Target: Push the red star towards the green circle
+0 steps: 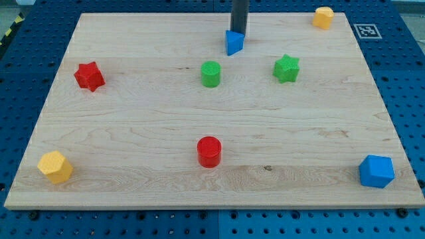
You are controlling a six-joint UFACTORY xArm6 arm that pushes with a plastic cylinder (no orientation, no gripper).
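The red star lies at the view's left on the wooden board. The green circle stands near the upper middle, well to the right of the star. My tip is at the view's top middle, just behind a small blue triangular block. The tip is up and to the right of the green circle and far right of the red star.
A green star lies right of the green circle. A red cylinder stands at the lower middle. A yellow block sits at lower left, a blue block at lower right, an orange-yellow block at upper right.
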